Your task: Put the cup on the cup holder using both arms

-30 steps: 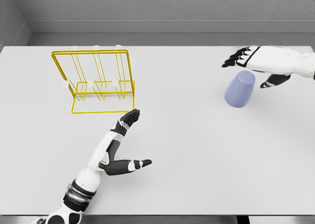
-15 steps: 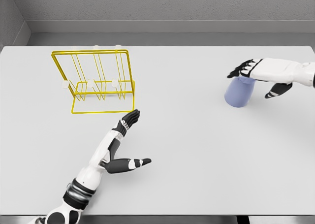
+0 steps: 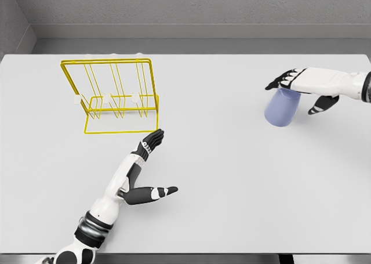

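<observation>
Worktop (image 3: 232, 177): smooth, matt, pale grey surface. Holder (image 3: 113, 96): thin yellow wire, coated look, slight sheen, with small white tips on its pegs. Cup (image 3: 282, 108): smooth, matt lavender, plastic-like. Arms: white, smooth, hard shells with a soft gloss; fingers (image 3: 152, 139) dark, matt, segmented. Back wall (image 3: 191, 6): grey, fine rough texture.

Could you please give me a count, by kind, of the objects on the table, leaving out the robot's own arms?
Cups: 1, the lavender cup, under the right hand
Cup holders: 1, the yellow wire cup holder, near the left hand
Total: 2
</observation>
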